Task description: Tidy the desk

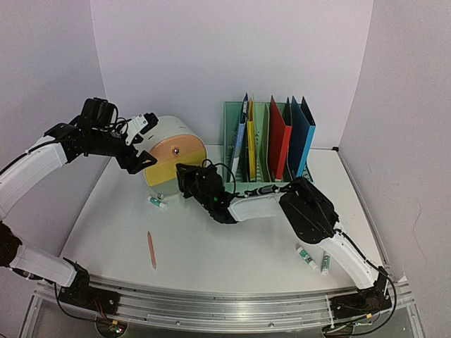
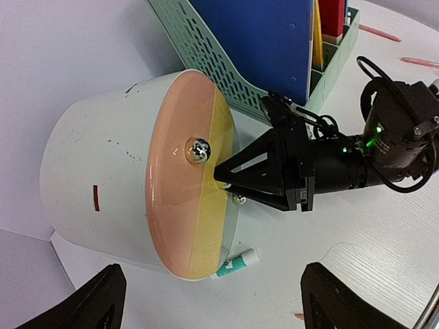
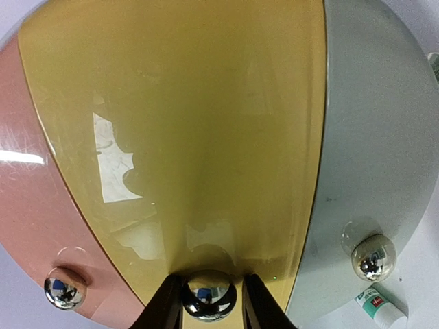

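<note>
On the white desk (image 1: 211,243) a round white drawer box (image 1: 173,158) lies on its side, with pink, yellow and grey drawer fronts, each with a chrome knob. My right gripper (image 1: 185,176) is closing on the yellow drawer's knob (image 3: 208,295); the fingers (image 3: 164,305) are on both sides of it. The yellow front (image 3: 185,137) fills the right wrist view. My left gripper (image 1: 144,144) is open and empty, held above the box's left side. In the left wrist view (image 2: 216,301) it looks down on the box (image 2: 103,178) and the right gripper (image 2: 223,177).
A green file rack (image 1: 262,151) with upright coloured folders stands to the right of the box. A glue stick (image 1: 158,202) lies under the box's front edge. A pink pencil (image 1: 151,249) lies front left. Two more glue sticks (image 1: 306,258) lie front right. Lilac walls enclose the desk.
</note>
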Robot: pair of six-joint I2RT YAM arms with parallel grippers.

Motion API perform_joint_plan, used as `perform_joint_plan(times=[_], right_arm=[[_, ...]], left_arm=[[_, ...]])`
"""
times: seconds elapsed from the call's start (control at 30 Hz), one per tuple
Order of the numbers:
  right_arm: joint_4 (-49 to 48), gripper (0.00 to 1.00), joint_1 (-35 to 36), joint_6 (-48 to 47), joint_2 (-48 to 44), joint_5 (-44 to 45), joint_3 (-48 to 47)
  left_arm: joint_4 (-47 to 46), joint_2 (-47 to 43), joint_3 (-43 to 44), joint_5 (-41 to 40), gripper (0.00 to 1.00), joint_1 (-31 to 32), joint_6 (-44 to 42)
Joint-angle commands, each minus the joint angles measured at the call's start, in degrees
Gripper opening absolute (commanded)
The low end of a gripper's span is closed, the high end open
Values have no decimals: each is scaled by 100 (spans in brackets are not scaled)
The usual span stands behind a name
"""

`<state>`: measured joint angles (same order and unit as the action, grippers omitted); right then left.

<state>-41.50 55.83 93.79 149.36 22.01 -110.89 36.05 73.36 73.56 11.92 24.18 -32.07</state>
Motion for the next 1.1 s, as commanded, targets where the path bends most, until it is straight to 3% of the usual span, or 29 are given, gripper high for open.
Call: perform_joint_plan(times=[0.0, 0.27, 0.57, 1.07], right_arm=[[-214, 26, -48, 206, -3, 123, -29], [-271, 13, -53, 175, -466, -61, 604], [-416, 13, 7, -3, -1465, -318, 1906], [-486, 15, 230, 291, -2201, -774, 3183]], left_arm=[[-51, -112, 54, 82, 89, -27, -78], [-59, -251, -443, 213, 87, -38, -469], [-129, -303, -882, 529, 85, -193, -806], [-33, -326, -1035, 894, 82, -281, -1208]])
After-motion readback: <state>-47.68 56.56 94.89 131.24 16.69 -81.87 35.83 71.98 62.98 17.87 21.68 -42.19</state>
